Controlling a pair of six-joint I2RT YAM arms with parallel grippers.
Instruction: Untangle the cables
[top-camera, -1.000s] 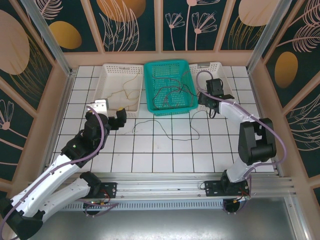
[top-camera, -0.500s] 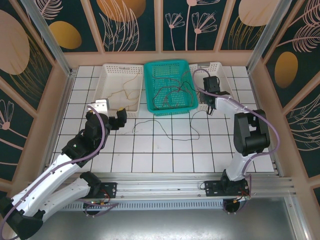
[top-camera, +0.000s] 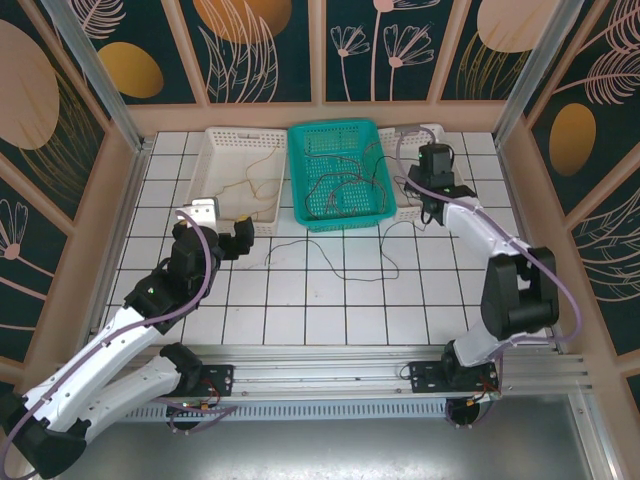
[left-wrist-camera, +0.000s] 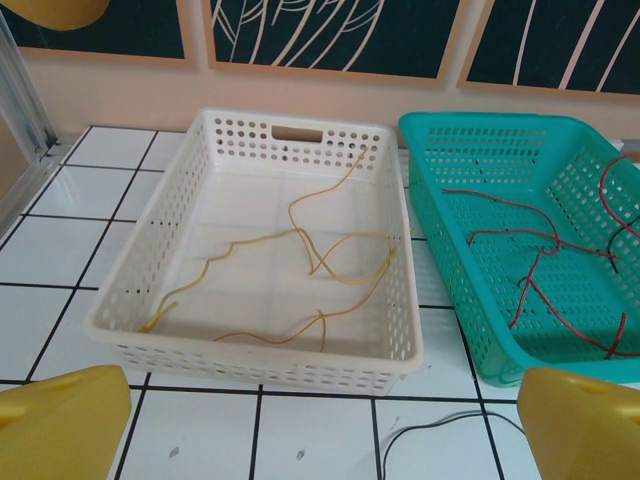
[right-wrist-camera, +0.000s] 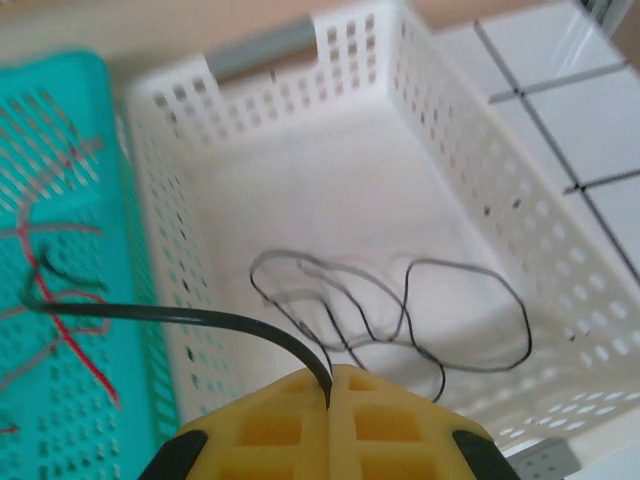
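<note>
Cables (top-camera: 341, 183) in teal basket (top-camera: 333, 126), white basket (top-camera: 213, 150)

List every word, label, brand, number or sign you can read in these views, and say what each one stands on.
No readable text anywhere. The left white perforated plastic basket, the teal perforated plastic basket, the right white perforated plastic basket and the white tiled table carry no lettering; the dark wall panels bear leaf and flower drawings, no letters.

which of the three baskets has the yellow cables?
Left white basket: yellow cables lie inside. Teal basket holds red cables; right white basket, black cables.
</note>
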